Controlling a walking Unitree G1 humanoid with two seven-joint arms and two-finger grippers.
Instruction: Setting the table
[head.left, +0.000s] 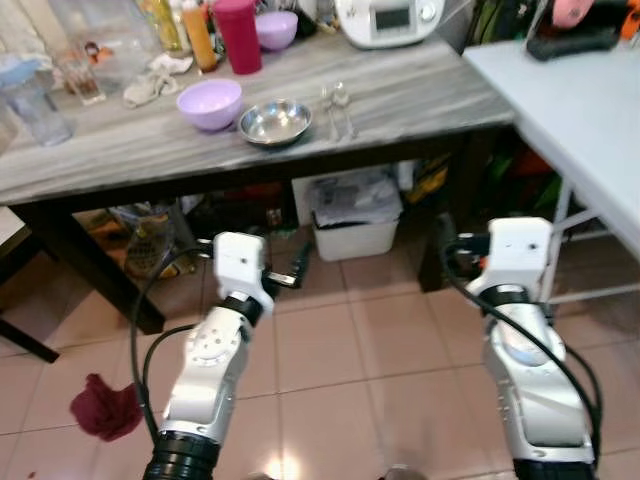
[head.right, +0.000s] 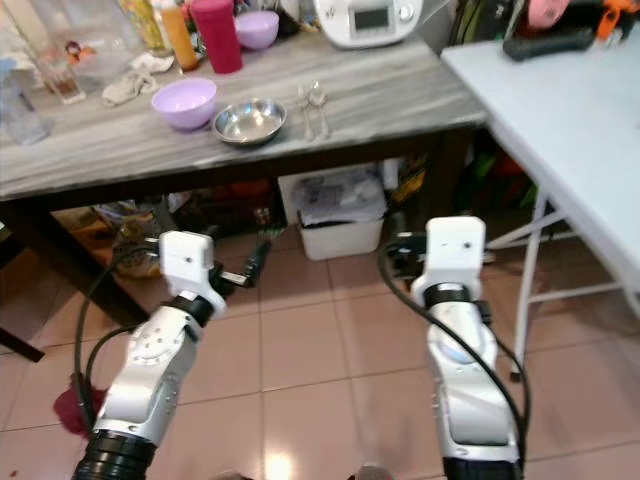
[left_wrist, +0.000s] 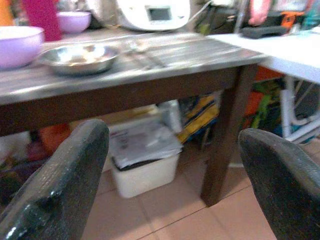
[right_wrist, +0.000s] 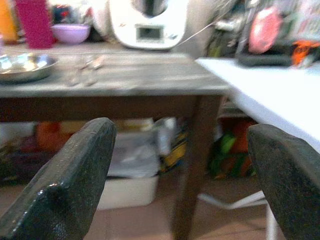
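Ahead, above both pincers: grey bench (head.left: 420, 100) carrying lilac bowl (head.left: 209, 103), then steel bowl (head.left: 274, 121) just beside it, then two spoons (head.left: 337, 108) side by side. Left pincer (left_wrist: 172, 175) spread wide, holding nothing, low before the bench edge. Right pincer (right_wrist: 182, 175) likewise spread, empty, facing the bench leg, white table (head.left: 590, 110) farther right.

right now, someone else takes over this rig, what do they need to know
Left gripper: open, empty, held low in front of the table, over the floor.
Right gripper: open, empty, a little higher, near the table's right leg.
On the table: purple bowl, steel bowl beside it, two spoons to its right. A second purple bowl and a red cup stand at the back.
Done: nothing picked up.
Left: reach the table and lay out bowls and spoons.
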